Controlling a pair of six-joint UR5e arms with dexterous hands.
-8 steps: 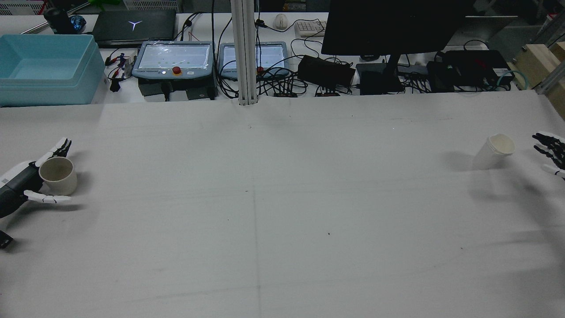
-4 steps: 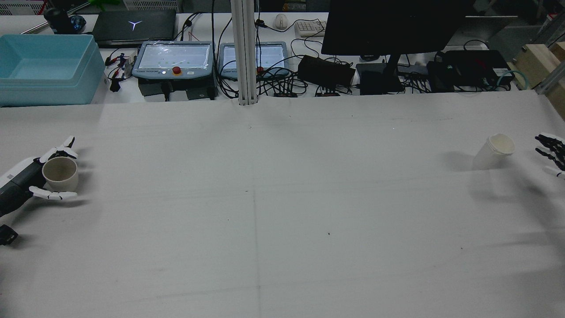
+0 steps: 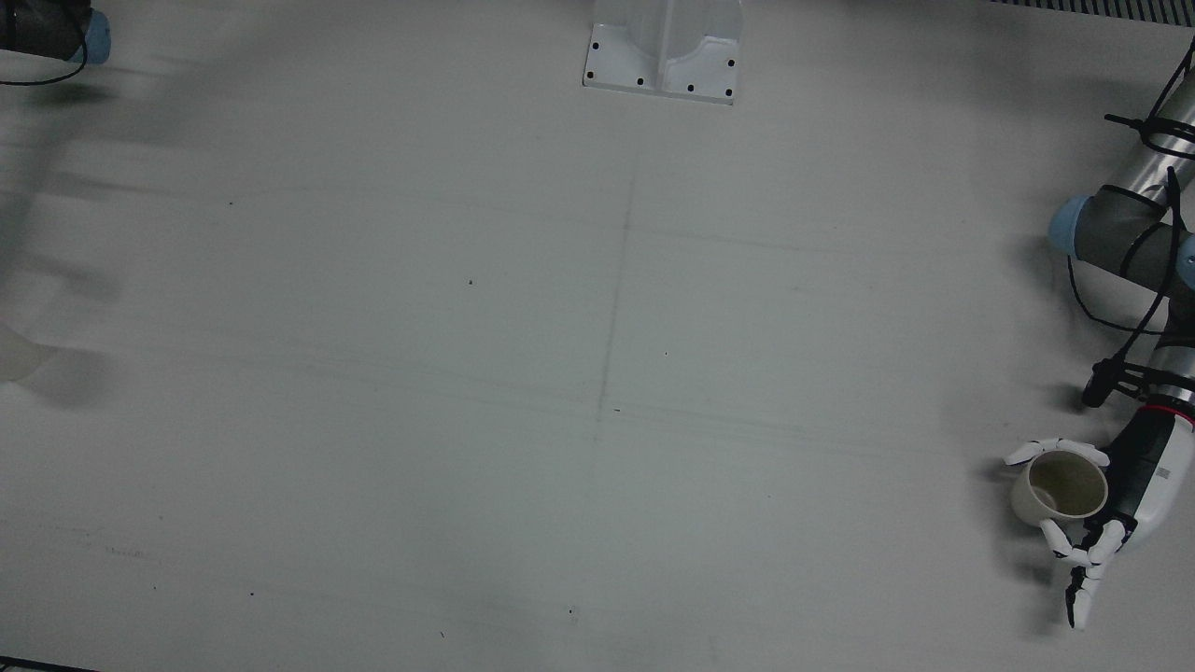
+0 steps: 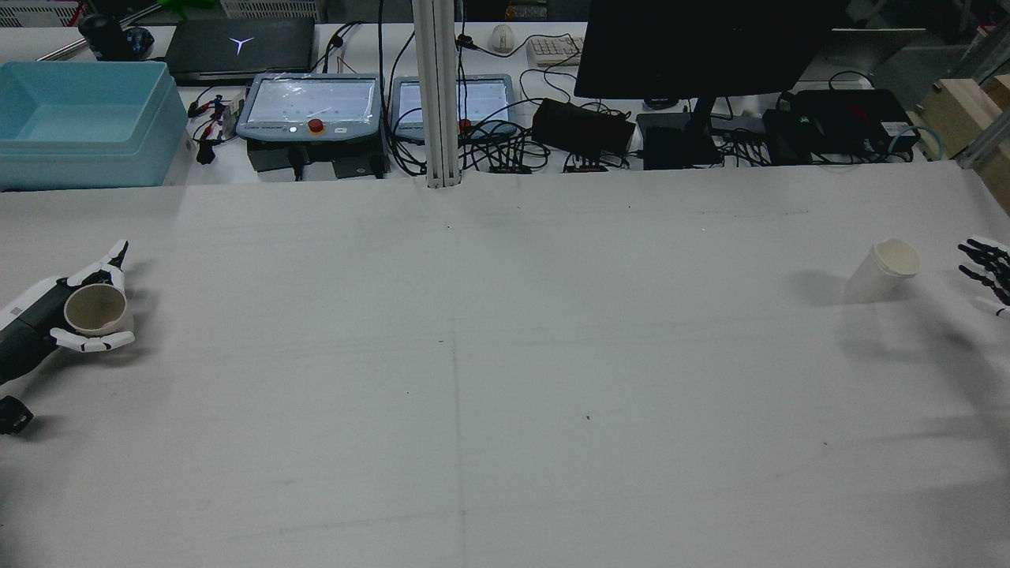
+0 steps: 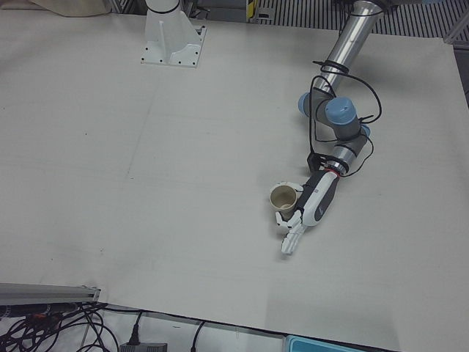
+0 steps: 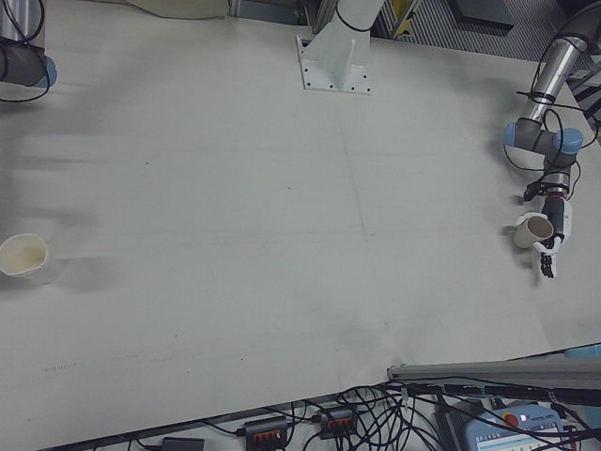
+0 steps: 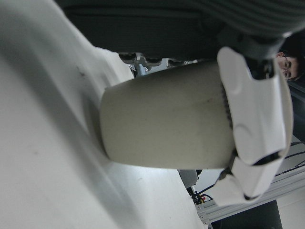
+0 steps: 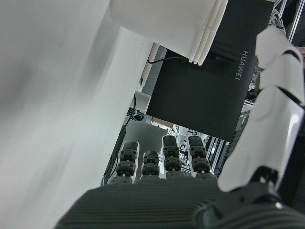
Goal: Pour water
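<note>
The left hand (image 4: 55,312) grips a beige cup (image 4: 96,310), fingers wrapped around its wall, at the table's (image 4: 505,379) left edge. Far across the bare grey cloth, a white paper cup (image 4: 884,270) stands just beside the right hand (image 4: 986,272), whose fingers are spread, holding nothing. Monitors and cables crowd the desk beyond.

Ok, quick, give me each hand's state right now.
Left hand: shut on the beige cup.
Right hand: open, fingers spread, beside the white cup, not touching it.
</note>
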